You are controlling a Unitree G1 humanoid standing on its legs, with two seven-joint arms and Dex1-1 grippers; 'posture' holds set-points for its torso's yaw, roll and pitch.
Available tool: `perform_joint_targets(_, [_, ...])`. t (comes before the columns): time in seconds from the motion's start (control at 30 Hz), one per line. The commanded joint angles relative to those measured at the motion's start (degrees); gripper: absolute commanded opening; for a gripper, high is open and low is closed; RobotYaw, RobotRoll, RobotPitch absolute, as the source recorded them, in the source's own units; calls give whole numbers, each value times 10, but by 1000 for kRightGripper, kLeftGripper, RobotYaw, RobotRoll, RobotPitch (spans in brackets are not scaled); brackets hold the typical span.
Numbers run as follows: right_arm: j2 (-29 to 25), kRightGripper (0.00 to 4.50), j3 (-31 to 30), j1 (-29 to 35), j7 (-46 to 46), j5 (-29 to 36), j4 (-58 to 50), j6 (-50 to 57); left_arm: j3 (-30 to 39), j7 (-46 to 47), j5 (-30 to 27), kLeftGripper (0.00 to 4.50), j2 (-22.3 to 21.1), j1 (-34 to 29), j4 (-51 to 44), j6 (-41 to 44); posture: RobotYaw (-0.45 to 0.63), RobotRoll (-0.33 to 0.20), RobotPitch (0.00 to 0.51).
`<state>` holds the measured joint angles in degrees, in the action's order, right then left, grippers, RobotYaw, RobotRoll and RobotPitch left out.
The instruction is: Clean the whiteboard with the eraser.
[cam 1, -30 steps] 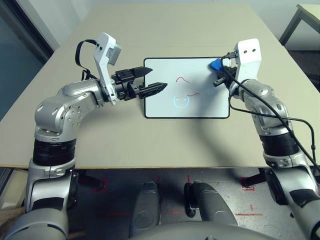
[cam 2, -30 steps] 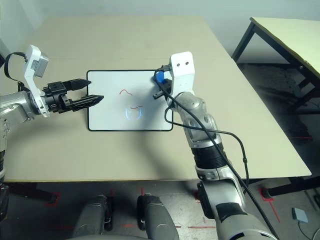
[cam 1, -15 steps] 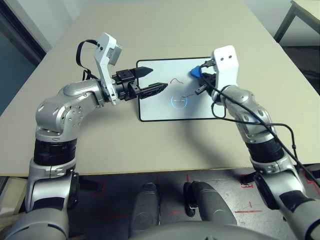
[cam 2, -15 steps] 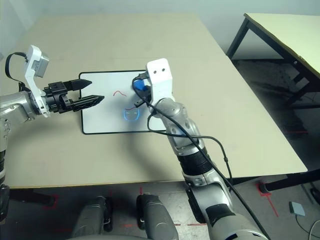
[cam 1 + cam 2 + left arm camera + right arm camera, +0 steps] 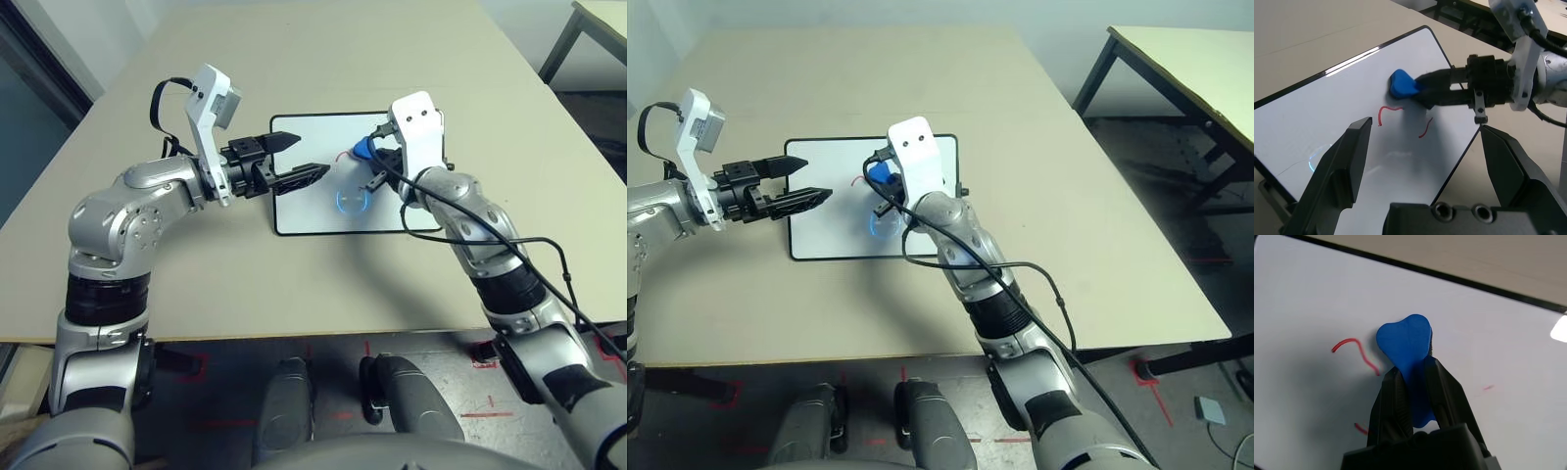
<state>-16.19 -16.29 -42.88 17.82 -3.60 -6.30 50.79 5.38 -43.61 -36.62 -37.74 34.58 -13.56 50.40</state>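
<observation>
Since one second ago the right arm has swept the eraser (image 5: pixel 362 149) across the whiteboard (image 5: pixel 313 211), from the board's 2 o'clock corner toward its middle, and the board itself has stayed where it was on the desk (image 5: pixel 245 274). The left arm has kept its place.

Going from large to small: the beige desk carries the whiteboard, which lies flat near the desk's centre. On the board, two short red marks (image 5: pixel 1388 111) remain, just beside the eraser on its 9 o'clock side, and a pale round glare sits toward 6 o'clock of them. The right pincer (image 5: pixel 1415 387) is clenched on the blue eraser, which presses on the white surface. The left pincer (image 5: pixel 294 162) is released, its fingers spread, holding nothing; it hangs over the board's 9 o'clock edge, and it does not touch the frame.

The judgement is that the wiping is in progress and part of the board is already clean, but the red strokes are not yet erased. The next stroke must probably go further toward 9 o'clock over them. The left pincer stands close to this path, so the two could meet. A second desk (image 5: pixel 1185 59) stands well apart at 2 o'clock and is no obstacle.
</observation>
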Motion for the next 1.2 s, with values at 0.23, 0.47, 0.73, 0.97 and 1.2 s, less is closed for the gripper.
perform_joint_targets(0.23, [-27,563,29,10,-17,-23,-2,34,-6,-4,-3,4500,-7,0,-7,8,51,0,134])
perform_joint_targets(0.47, [-47,563,42,32,-19,-23,-19,46,-4,-4,-6,4500,-9,-1,-11,14,52,0,142])
perform_joint_targets(0.73, [-62,563,46,51,-16,-21,-36,59,-3,-4,-7,4500,-9,-3,-12,17,50,0,146])
perform_joint_targets(0.97, [-40,514,29,52,-19,-17,-39,68,-5,-3,-7,4500,-6,-1,-11,18,46,0,152])
perform_joint_targets(1.2, [0,512,-8,54,-15,-18,-29,62,-5,-2,-8,4500,-5,-4,-13,18,52,0,156])
